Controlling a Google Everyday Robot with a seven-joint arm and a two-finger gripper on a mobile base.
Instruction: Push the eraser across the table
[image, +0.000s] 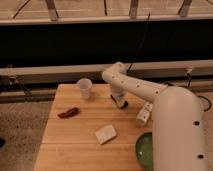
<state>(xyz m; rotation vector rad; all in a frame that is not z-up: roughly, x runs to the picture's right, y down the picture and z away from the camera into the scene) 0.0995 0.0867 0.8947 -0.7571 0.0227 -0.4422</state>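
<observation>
The table (80, 135) is a light wooden plank top. My arm reaches over its far right part, and my gripper (120, 102) hangs down near the back edge, right of the white cup (84, 88). A small dark block at the gripper's tip, low on the table, looks like the eraser (123, 104); most of it is hidden by the gripper.
A reddish-brown oblong item (68, 112) lies at the left. A pale squarish pad (105, 133) lies near the front middle. A green plate (144, 150) sits at the front right, partly behind my arm. A dark wall and rail run behind the table.
</observation>
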